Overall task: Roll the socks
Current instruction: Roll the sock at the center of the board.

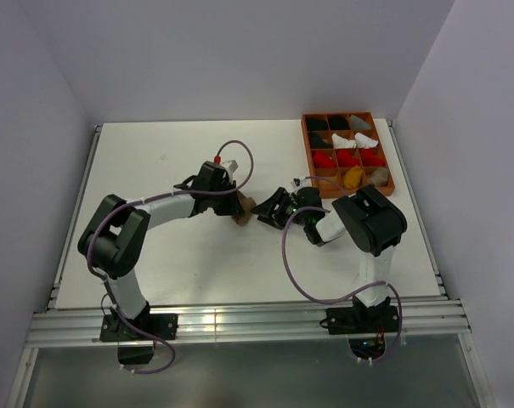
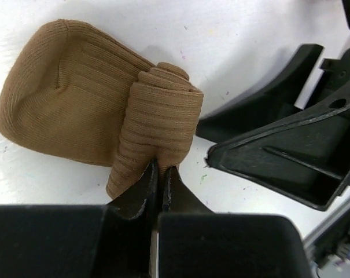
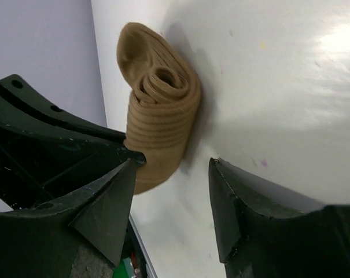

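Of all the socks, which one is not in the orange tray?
The half-rolled light brown sock, lying on the white table; all the others sit in the tray's compartments.

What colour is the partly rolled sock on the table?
The sock is plain light brown with a ribbed knit, clearest in the left wrist view.

right pincer (image 1: 268,211) crowding sock (image 2: 99,110), table (image 1: 172,153) free rightward in right wrist view

One half-rolled sock (image 1: 242,210), one tray (image 1: 305,146) (three red bundles (image 1: 347,158) inside), two arms (image 1: 159,211).
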